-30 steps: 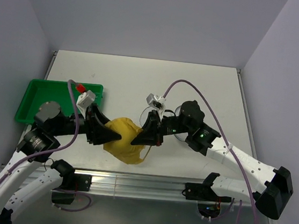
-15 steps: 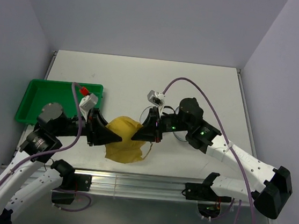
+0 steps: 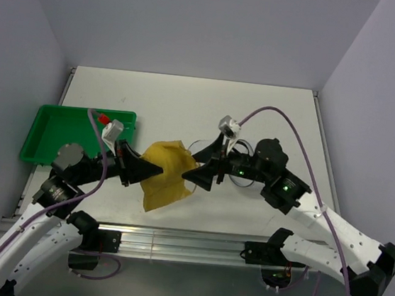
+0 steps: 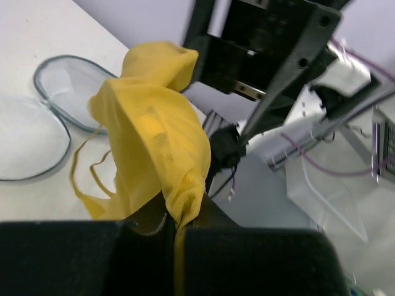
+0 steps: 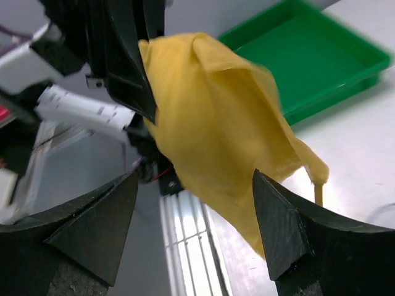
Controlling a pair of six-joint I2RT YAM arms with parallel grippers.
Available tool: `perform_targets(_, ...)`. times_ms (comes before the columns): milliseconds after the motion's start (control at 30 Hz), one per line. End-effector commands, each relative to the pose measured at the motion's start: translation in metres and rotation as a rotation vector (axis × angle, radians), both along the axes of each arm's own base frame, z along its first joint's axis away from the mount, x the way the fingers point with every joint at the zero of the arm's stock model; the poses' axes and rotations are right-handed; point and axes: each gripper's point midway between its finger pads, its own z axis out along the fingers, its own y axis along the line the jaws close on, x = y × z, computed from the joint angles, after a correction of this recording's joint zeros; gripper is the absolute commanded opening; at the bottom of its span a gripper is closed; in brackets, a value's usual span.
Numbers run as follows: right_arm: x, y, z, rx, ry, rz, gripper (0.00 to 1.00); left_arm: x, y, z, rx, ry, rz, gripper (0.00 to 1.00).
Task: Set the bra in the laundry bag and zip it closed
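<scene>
The mustard-yellow bra [image 3: 167,180] hangs bunched from my left gripper [image 3: 146,171], above the table's near middle. In the left wrist view the left gripper [image 4: 179,219] is shut on a pinch of the bra [image 4: 154,142], which rises in front of it with thin straps dangling. My right gripper [image 3: 194,163] faces it from the right and is open. In the right wrist view its fingertips [image 5: 256,179] stand wide apart, with the bra [image 5: 216,123] just beyond them, untouched. The laundry bag [image 4: 65,80] lies open on the table as two round mesh halves. In the top view the right arm mostly hides it.
A green plastic tray [image 3: 50,127] sits at the table's left side, also seen in the right wrist view as the tray [image 5: 308,55] behind the bra. The aluminium rail [image 3: 186,243] runs along the near edge. Purple cables loop over both arms.
My right gripper has opened, released the bra and drawn back to the right. My left gripper has shut on the bra, which now hangs from it alone.
</scene>
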Motion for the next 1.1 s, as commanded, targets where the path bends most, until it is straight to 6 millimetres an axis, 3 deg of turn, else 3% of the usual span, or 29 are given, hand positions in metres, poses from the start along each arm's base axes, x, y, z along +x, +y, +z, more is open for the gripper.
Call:
perform_targets(0,0.028,-0.031,0.012,0.029,-0.048,-0.231,0.82,0.019,0.004,0.025,-0.129,-0.036,0.111,0.00)
perform_targets(33,0.028,-0.038,0.016,0.045,-0.052,-0.261,0.82,0.019,0.004,0.029,-0.147,-0.043,0.110,0.00)
perform_targets(133,0.047,-0.061,0.003,0.049,-0.012,-0.400,0.79,0.025,-0.001,0.033,-0.188,-0.034,0.103,0.00)
perform_targets(200,0.070,-0.082,-0.009,0.034,0.028,-0.543,0.76,0.026,-0.003,0.039,-0.213,-0.037,0.092,0.00)
perform_targets(333,0.113,-0.138,-0.052,-0.098,0.076,-0.893,0.70,0.027,-0.008,0.049,-0.261,-0.041,0.070,0.00)
perform_targets(367,0.126,-0.160,-0.065,-0.144,0.073,-1.032,0.68,0.029,-0.009,0.054,-0.284,-0.047,0.063,0.00)
perform_targets(433,0.140,-0.183,-0.087,-0.245,0.075,-1.153,0.62,0.031,-0.011,0.060,-0.308,-0.055,0.060,0.00)
perform_targets(500,0.148,-0.200,-0.097,-0.322,0.078,-1.237,0.60,0.036,-0.016,0.065,-0.319,-0.055,0.057,0.00)
perform_targets(700,0.159,-0.228,-0.122,-0.509,0.081,-1.352,0.58,0.049,-0.033,0.062,-0.298,-0.034,0.048,0.00)
perform_targets(833,0.162,-0.233,-0.141,-0.597,0.116,-1.361,0.54,0.054,-0.042,0.058,-0.299,-0.023,0.035,0.00)
perform_targets(1067,0.173,-0.239,-0.166,-0.630,0.191,-1.367,0.52,0.053,-0.055,0.071,-0.350,-0.021,-0.044,0.00)
